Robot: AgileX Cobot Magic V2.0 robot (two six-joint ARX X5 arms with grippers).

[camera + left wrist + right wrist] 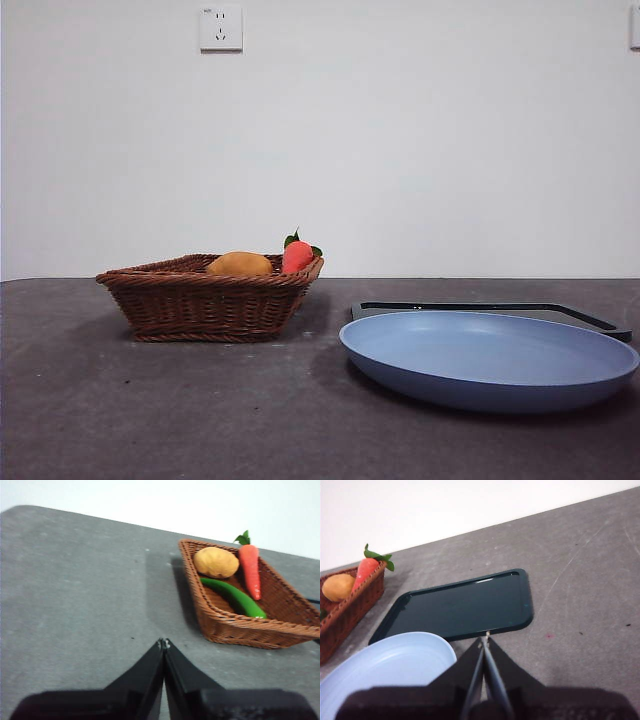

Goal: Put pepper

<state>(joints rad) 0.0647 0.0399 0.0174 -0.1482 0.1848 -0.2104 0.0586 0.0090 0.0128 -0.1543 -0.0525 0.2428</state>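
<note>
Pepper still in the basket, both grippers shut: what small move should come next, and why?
Probably open the left gripper and reach toward the pepper. It lies in the basket in front of the yellow fruit and red fruit, untouched; the left arm is nearer.

A dark grey, lightly speckled bench [150, 420] stretches in front of a white wall. Three things rest directly on it. A brown wicker basket [205, 305] sits toward the left in the front view. A shallow blue plate [488, 358] sits to the right, nearer the camera. Just behind the plate lies a flat black tray [462, 605], partly hidden by it.
</note>
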